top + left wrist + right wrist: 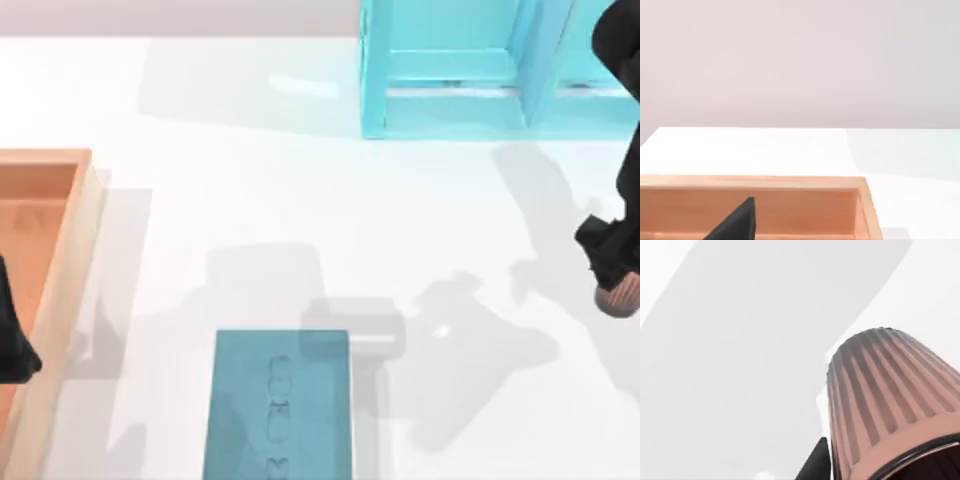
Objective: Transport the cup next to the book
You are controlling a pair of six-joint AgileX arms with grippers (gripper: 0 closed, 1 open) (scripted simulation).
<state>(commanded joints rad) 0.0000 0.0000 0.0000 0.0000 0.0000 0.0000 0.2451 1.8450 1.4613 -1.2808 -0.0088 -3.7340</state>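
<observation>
Carrying the cup in my right claw, I am partway through the task. The cup hangs at the far right of the bench, gripped at its top and, judging by the shadows thrown toward the centre, lifted clear of the surface. The book lies flat at the near middle of the bench, well apart from the cup. Done, as I judge it: the grasp and the lift. Left: the carry leftward toward the book, the lowering beside it, and the release.

The top view gives the layout: book, cup, the open blue shelf at the back, and the wooden tray at the left, over which my left claw sits parked; whether its fingers are apart I cannot tell. The right wrist view adds what the top view lacks: the cup's ribbed, pinkish wall seen close, with bare bench beyond. The left wrist view shows the tray's rim and a dark finger over its inside.
</observation>
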